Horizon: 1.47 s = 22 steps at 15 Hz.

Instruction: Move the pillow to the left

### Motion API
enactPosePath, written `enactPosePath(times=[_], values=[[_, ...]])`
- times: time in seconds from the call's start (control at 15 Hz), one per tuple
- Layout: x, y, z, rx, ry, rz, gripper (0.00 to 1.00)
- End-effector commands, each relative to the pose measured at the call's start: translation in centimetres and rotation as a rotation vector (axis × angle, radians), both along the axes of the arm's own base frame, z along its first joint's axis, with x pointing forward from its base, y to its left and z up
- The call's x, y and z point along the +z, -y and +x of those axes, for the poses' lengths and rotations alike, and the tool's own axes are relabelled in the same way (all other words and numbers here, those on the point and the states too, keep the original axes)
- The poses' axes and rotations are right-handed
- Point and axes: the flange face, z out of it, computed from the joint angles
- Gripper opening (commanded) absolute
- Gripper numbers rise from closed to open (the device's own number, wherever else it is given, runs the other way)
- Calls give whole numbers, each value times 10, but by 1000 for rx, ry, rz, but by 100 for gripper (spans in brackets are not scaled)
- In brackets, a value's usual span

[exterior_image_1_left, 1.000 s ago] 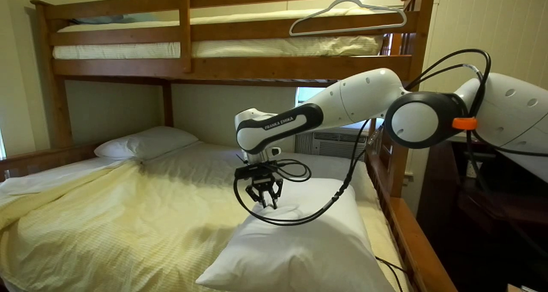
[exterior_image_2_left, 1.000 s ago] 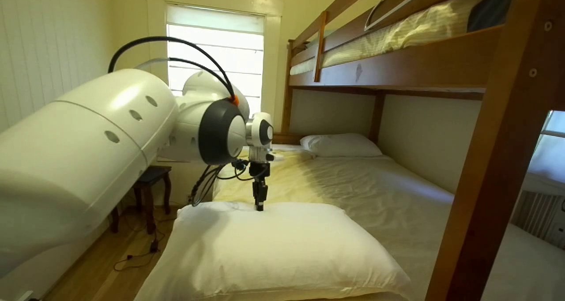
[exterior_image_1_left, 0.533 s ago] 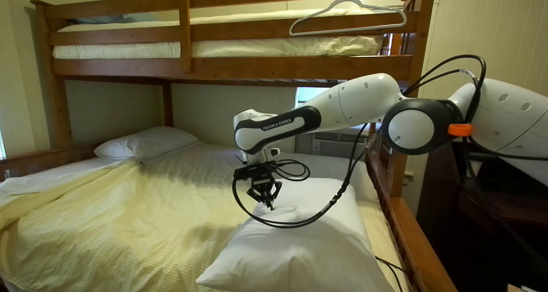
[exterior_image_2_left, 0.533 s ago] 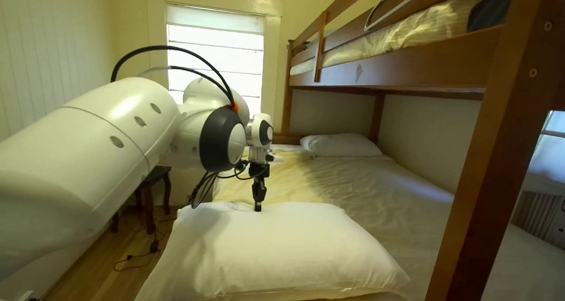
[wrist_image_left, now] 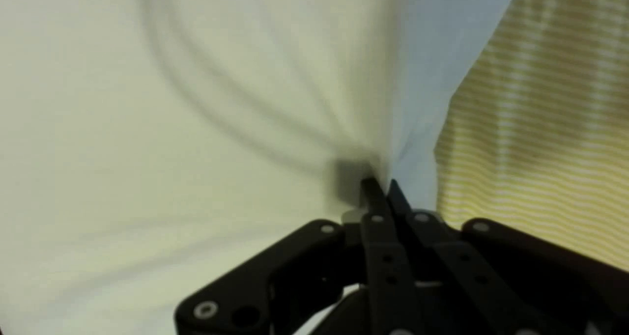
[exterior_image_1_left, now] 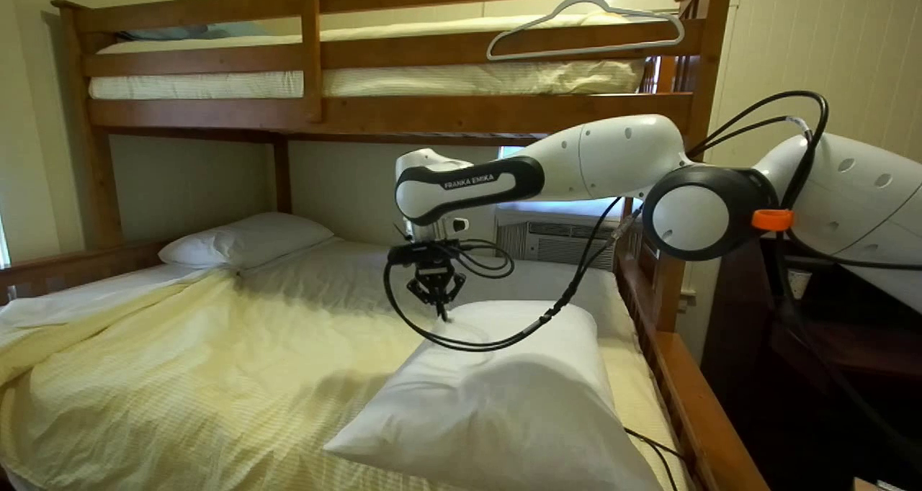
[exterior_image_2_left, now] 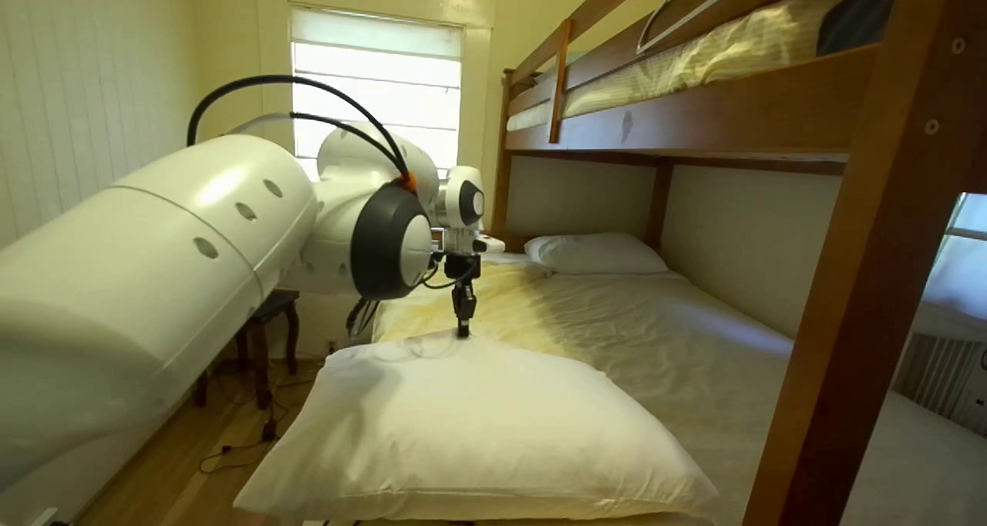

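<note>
The fingers [wrist_image_left: 385, 261] point down, narrow, with a pinch of the pillow [exterior_image_2_left: 478, 426] held between their tips — its edge stands up in a small peak there. The pillow lies on the bed [exterior_image_2_left: 686, 341], at the end far from the small pillow [exterior_image_2_left: 597, 254], the two well apart. In an exterior view, one corner reaches over the blanket [exterior_image_1_left: 209, 361]; on the opposite side, a strip of sheet [exterior_image_1_left: 632, 376] parts it from the rail [exterior_image_1_left: 706, 412]. A cable [exterior_image_1_left: 555, 309] loops before it — whether they touch, I cannot tell.
</note>
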Motion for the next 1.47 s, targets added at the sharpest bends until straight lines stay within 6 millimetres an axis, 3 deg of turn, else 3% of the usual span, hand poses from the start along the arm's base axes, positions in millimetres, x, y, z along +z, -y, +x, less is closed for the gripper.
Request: enactPosePath(times=[0.0, 0.27, 0.33, 0.87, 1.4], values=[[53, -6, 19, 53, 177, 7, 1], [72, -10, 30, 73, 305, 34, 1], [47, -3, 21, 40, 189, 22, 3], [48, -3, 28, 64, 237, 25, 1], [85, -14, 45, 238, 463, -64, 1]])
